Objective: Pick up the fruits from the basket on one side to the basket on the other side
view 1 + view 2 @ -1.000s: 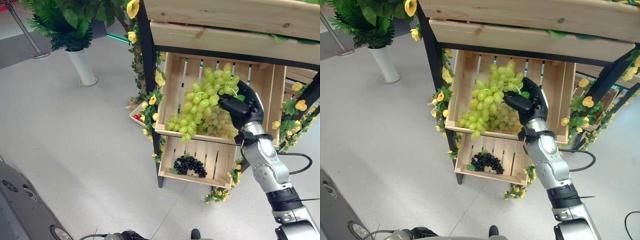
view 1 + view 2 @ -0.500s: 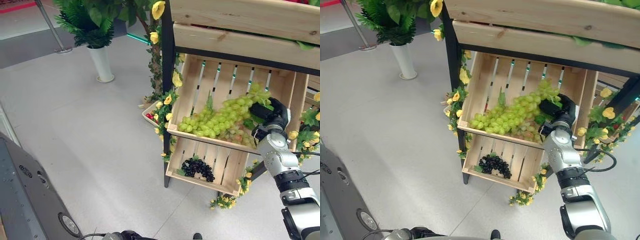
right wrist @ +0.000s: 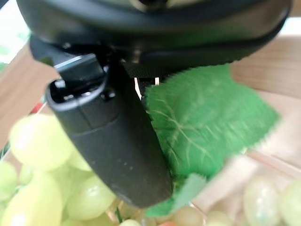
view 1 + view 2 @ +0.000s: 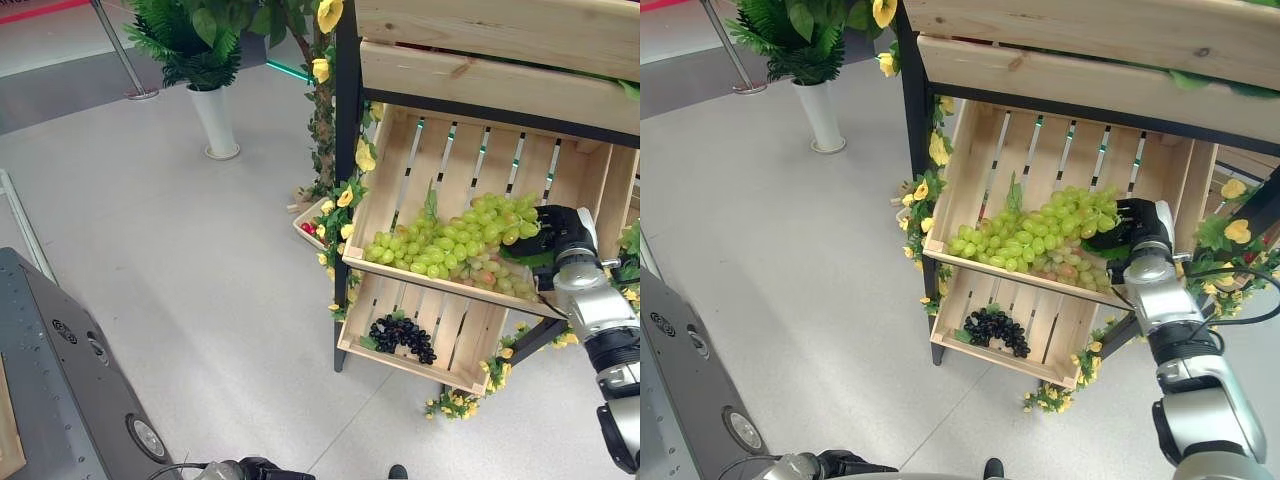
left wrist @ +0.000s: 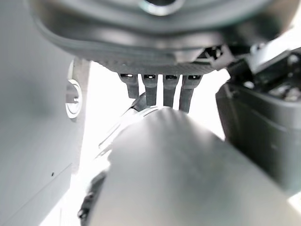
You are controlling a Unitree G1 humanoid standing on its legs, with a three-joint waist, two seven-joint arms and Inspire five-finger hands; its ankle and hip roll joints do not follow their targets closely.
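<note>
A long bunch of green grapes [image 4: 450,245] lies across the slatted middle crate [image 4: 400,170] of a wooden stand, on top of more grapes. At the bunch's right end my right hand [image 4: 555,235] is curled round the stem end. In the right wrist view its thumb [image 3: 113,141] presses beside a green leaf [image 3: 202,122] with pale grapes [image 3: 42,141] around it. A bunch of black grapes [image 4: 400,335] rests in the lower crate [image 4: 460,340]. My left hand [image 5: 160,89] hangs with straight fingers and holds nothing.
A plank-fronted upper crate [image 4: 500,60] overhangs the middle one. A black post [image 4: 345,150] wound with yellow flowers [image 4: 345,195] edges the stand's left. A small tray with red fruit [image 4: 308,225] sits at its foot. A potted plant [image 4: 218,120] stands on the open floor.
The camera has swung. The green bunch, held upright a second ago, has come down to lie across the middle crate, and my right hand has dropped lower, still on its stem end.
</note>
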